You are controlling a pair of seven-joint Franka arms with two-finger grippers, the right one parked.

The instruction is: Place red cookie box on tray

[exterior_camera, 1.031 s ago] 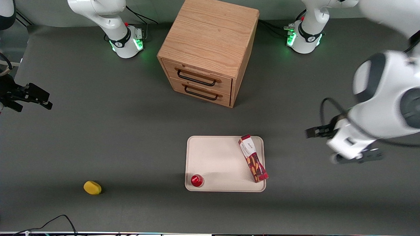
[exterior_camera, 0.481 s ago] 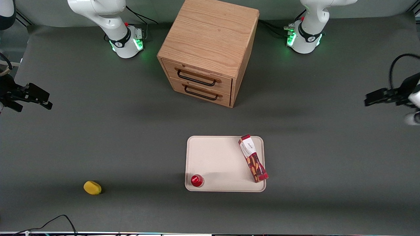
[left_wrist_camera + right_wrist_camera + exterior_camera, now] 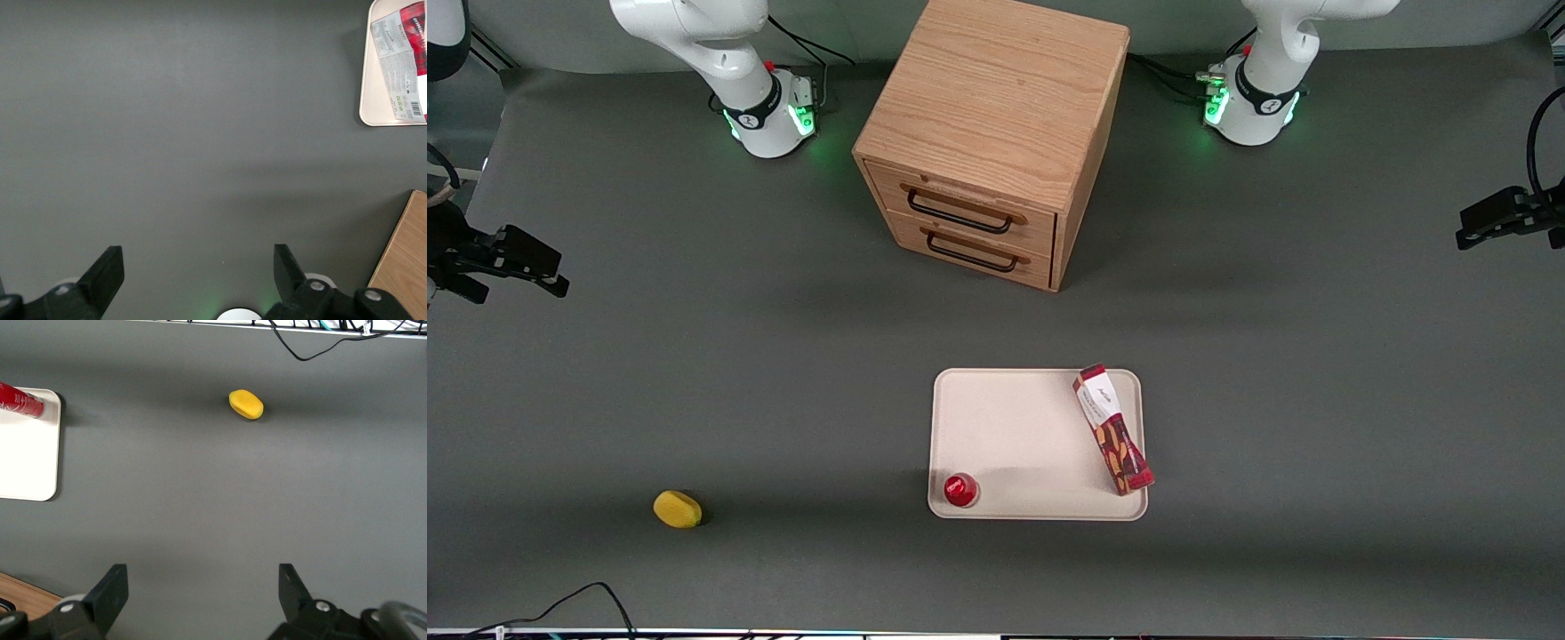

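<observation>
The red cookie box (image 3: 1112, 429) lies flat and slanted on the cream tray (image 3: 1014, 436), along the tray's edge toward the working arm's end, with its white label end farther from the front camera. In the left wrist view the box's label end (image 3: 400, 60) and a corner of the tray (image 3: 365, 87) show. My left gripper (image 3: 1485, 222) hangs over bare table at the working arm's end, well apart from the tray and farther from the front camera than it. The gripper (image 3: 197, 257) is open, with only grey table between its fingers.
A small round red object (image 3: 960, 489) stands on the tray's corner nearest the front camera, toward the parked arm. A wooden two-drawer cabinet (image 3: 996, 133) sits farther back. A yellow object (image 3: 677, 509) lies toward the parked arm's end. A black cable (image 3: 578, 600) runs along the front edge.
My left arm has pulled away from the tray, toward the working arm's end of the table and farther from the front camera. The box and tray have not moved.
</observation>
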